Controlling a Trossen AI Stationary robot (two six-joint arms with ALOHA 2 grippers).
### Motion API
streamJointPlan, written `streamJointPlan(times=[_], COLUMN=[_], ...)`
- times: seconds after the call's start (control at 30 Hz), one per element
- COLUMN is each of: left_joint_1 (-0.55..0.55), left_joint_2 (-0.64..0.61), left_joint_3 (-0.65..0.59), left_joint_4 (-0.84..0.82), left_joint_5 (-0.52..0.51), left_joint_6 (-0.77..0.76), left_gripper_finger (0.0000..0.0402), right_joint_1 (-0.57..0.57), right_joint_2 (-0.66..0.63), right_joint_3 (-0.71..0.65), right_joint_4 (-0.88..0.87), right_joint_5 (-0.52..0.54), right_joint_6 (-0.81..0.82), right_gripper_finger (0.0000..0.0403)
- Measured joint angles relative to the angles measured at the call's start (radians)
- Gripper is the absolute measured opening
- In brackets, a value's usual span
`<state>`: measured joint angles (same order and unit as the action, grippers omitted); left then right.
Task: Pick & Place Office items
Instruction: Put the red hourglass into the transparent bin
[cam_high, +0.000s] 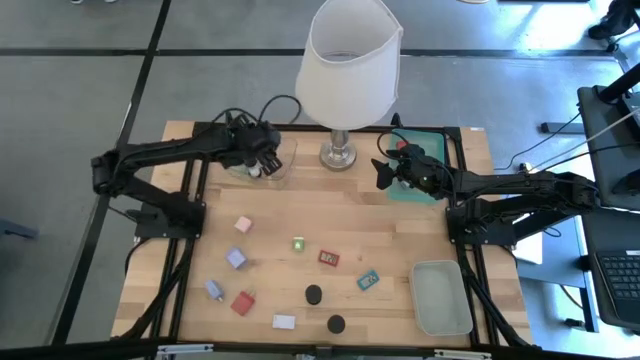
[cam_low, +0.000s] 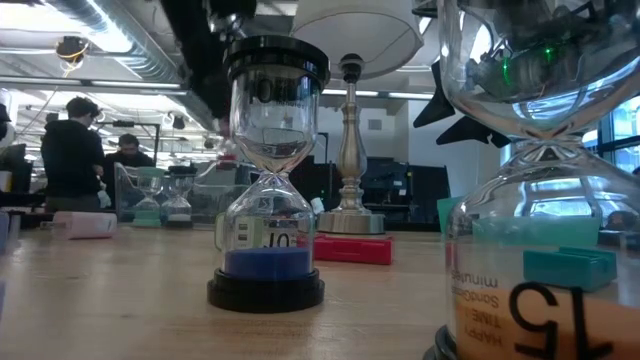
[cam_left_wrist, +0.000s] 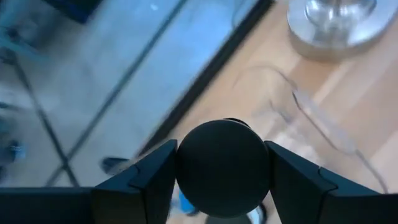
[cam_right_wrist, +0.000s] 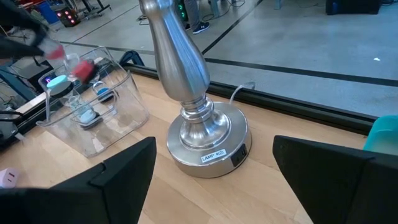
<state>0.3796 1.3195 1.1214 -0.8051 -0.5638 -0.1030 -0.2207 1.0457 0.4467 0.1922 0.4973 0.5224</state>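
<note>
**Black piece hanging over the clear tray**

Items are lying scattered across the near half of the worktop, all on the near side of the lamp (cam_high: 345, 75): two black round caps (cam_high: 314, 294), a red block (cam_high: 242, 303), a white block (cam_high: 284, 322), a lavender block (cam_high: 237, 259), a pink block (cam_high: 243, 226) and a teal piece (cam_high: 369, 281).

Farther back, just left of the lamp's base, the left gripper (cam_high: 262, 160) is hanging directly above the clear tray (cam_high: 272, 166), its fingers (cam_left_wrist: 146, 180) clamping a round black item (cam_left_wrist: 224, 165). The tray's rim is showing straight below the held piece, so the coming move is turning on a plain downward drop rather than any sideways reach. Several small pieces are already sitting inside that tray.

Right of the lamp's base, the right gripper (cam_high: 384, 172) is waiting over the green tray (cam_high: 415, 187), fingers (cam_right_wrist: 121, 177) spread apart and holding nothing. For the remaining items, each arm looks nearer to those on its own side of the lamp.
</note>
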Motion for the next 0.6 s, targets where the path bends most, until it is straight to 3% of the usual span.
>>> streamJointPlan(times=[0.47, 0.6], left_joint_1=[0.238, 0.265], left_joint_2=[0.009, 0.009], left_joint_3=[-0.171, -0.171], left_joint_4=[0.151, 0.151], left_joint_5=[0.245, 0.252], left_joint_6=[0.075, 0.102], left_gripper_finger=[0.0212, 0.0212], right_joint_1=[0.000, 0.000], right_joint_2=[0.000, 0.000], right_joint_3=[0.000, 0.000], right_joint_4=[0.000, 0.000], right_joint_5=[0.000, 0.000], right_joint_6=[0.000, 0.000], right_gripper_finger=[0.0327, 0.0327])
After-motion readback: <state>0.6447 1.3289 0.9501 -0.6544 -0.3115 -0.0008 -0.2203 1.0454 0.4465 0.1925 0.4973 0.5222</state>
